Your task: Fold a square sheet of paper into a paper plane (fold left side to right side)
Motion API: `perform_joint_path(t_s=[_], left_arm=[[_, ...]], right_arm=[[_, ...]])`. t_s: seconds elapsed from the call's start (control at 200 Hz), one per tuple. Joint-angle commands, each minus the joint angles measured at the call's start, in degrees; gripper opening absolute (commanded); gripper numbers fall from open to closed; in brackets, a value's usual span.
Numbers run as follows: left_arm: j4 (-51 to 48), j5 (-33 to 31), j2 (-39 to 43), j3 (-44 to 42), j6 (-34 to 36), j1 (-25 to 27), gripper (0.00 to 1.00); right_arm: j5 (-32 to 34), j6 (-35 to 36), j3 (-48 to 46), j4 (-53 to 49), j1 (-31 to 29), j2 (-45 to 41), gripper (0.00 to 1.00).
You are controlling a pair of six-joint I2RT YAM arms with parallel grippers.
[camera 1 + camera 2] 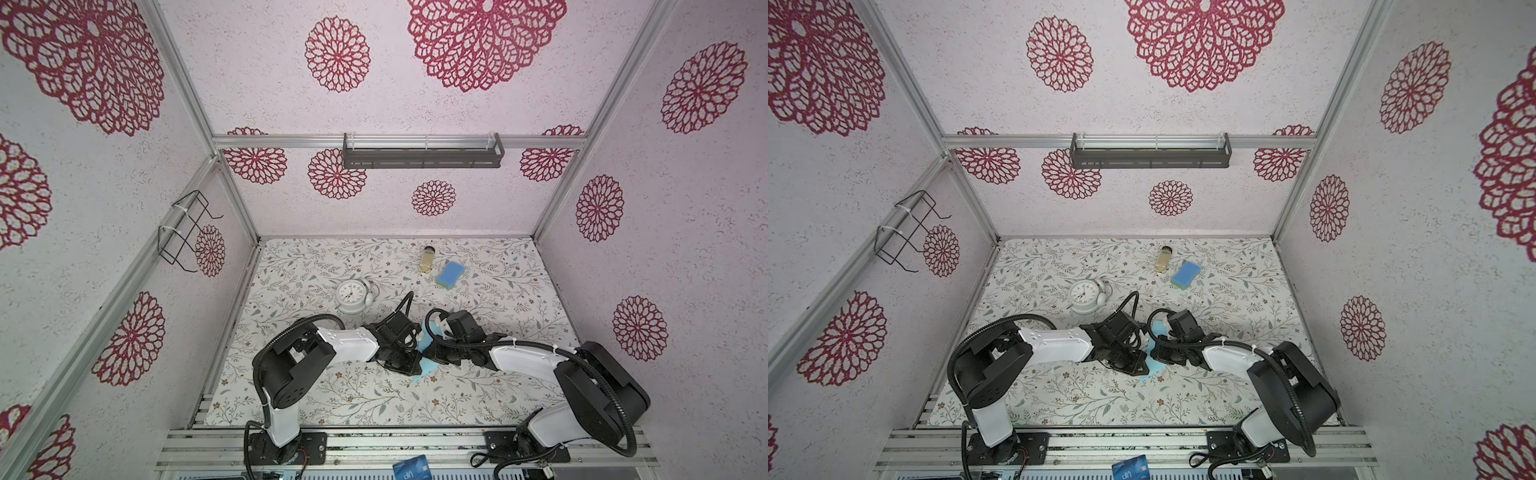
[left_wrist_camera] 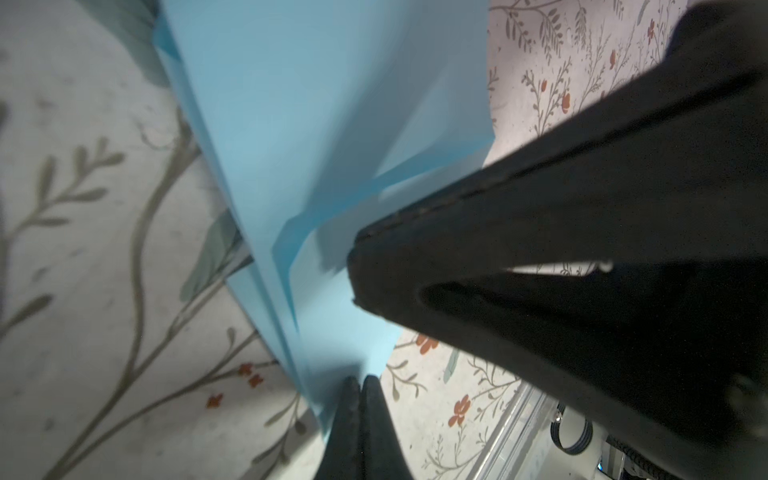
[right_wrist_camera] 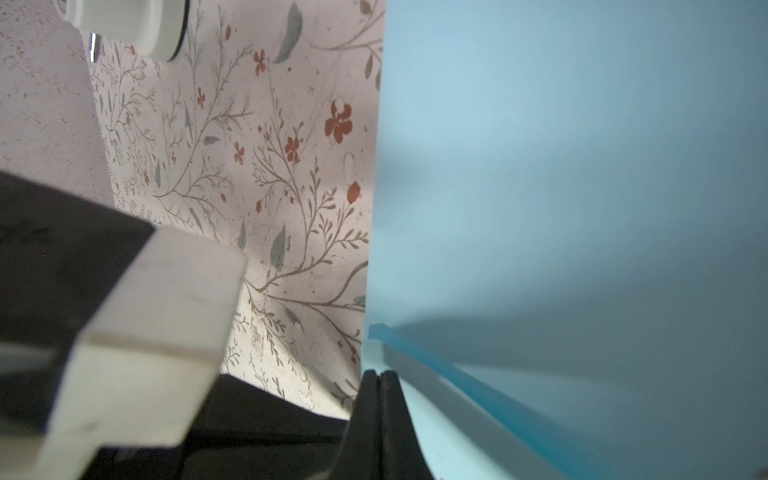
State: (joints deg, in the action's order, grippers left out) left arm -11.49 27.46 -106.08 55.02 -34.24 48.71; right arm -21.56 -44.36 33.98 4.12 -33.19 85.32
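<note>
Although left gripper (image 2: 359, 380) and right gripper (image 3: 378, 374) cover most of it in both top views, the paper plane (image 1: 428, 366) sits folded in layers at the middle of the table (image 1: 332, 395). Both grippers are closed, tips at its edge; whether they pinch it is unclear. Clock (image 1: 351, 296) stands just behind the left one; sponge (image 1: 449, 274) and jar (image 1: 429, 259) are farther back.

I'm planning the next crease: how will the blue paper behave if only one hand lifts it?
Likely floppy: the blue paper is thin, and its folded flaps gape apart instead of lying flat. Probably very light, so the left hand alone could carry it, though the free end may sag. Pinched only at its edge, it might slip.
</note>
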Motion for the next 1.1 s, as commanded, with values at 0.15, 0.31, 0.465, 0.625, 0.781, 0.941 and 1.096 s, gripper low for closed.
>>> perform_joint_path(t_s=[0.15,0.31,0.465,0.625,0.781,0.941,1.096], left_arm=[[3.2,0.2,5.5,-2.8,-1.4,-2.0,0.00],[7.7,-1.4,10.6,-5.4,-6.3,-2.2,0.00],[8.7,-4.2,12.0,-5.5,-10.2,-1.5,0.00],[8.4,-7.0,9.5,-4.1,-11.6,0.6,0.00],[10.2,-8.7,6.7,-4.8,-13.4,1.8,0.00],[12.6,-9.3,5.2,-5.6,-14.9,2.2,0.00],[12.7,-10.3,4.1,-5.5,-15.5,2.4,0.00]], right_arm=[[1.8,-1.1,-0.7,3.3,0.2,2.3,0.00],[3.3,-5.8,-3.3,5.4,0.2,2.3,0.00],[4.6,-9.4,-5.1,7.1,0.3,1.7,0.00],[5.4,-11.7,-6.4,8.3,0.2,1.3,0.00],[5.4,-12.4,-7.1,8.8,0.2,1.3,0.00],[5.2,-12.8,-7.5,9.2,0.2,0.8,0.00],[4.9,-13.4,-7.5,9.2,0.2,0.2,0.00]])
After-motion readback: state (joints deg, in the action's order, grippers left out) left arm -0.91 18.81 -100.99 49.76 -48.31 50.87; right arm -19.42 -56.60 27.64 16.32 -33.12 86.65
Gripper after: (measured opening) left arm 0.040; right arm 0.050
